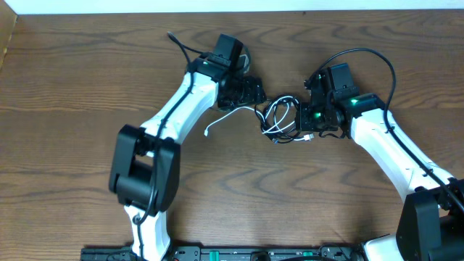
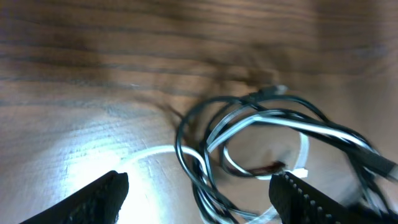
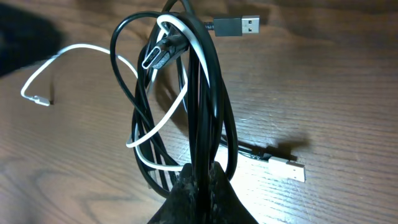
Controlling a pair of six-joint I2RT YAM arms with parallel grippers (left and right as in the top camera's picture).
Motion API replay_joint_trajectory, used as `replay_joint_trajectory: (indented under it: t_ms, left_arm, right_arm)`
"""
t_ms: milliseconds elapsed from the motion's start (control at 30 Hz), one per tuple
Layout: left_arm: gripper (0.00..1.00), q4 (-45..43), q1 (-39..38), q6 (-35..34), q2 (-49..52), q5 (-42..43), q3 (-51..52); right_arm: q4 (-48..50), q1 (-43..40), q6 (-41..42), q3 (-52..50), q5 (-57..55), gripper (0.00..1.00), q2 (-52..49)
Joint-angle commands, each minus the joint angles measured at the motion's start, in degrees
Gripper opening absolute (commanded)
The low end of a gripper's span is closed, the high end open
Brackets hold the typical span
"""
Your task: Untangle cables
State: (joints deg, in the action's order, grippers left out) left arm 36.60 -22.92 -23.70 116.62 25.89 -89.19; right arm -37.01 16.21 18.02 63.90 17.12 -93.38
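Overhead, cables [image 1: 281, 119] central, right gripper [image 1: 311, 121] clamping them

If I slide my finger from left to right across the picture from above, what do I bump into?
white cable's loose tip → left gripper → tangled cables → right gripper → right arm

Dark wood-grain table [image 1: 72, 87], pale strip [image 1: 217, 6] along its far edge, bright glare [image 2: 56, 155] on the wood
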Motion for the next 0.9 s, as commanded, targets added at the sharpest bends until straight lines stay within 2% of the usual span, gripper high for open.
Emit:
replay_joint_trajectory:
  t_ms: [0,133,267,400,667,867]
  left_arm:
    - [0.77,-0.92,0.17,0.96,3.1,-0.9,-0.81]
    - [0.75,-2.29,0.15,0.98,6.05,-1.42,-0.81]
    - [0.59,-2.32,0.15,0.98,8.24,-5.09,-0.81]
    - [0.52,-2.29,-0.07,0.96,8.59,-7.43,-0.81]
    - [0.5,-2.19,-1.88,0.98,8.63,-10.47,-0.79]
    - [0.49,-2.1,-3.48,0.98,8.63,-12.17,-0.79]
  right_arm:
    - [0.17,0.24,-2.27,-0.39,2.84,0.01,-0.5]
    - [0.17,0.24,-2.25,-0.39,3.02,0.01,-0.5]
    - [0.37,0.24,-2.32,-0.39,4.09,0.01,-0.5]
    - [0.83,0.24,-2.47,-0.39,6.01,0.01,-0.48]
    - [3.28,0.22,-4.52,-0.39,15.23,0.01,0.13]
    - [4.02,-1.16,-5.46,-0.37,18.03,0.01,3.1]
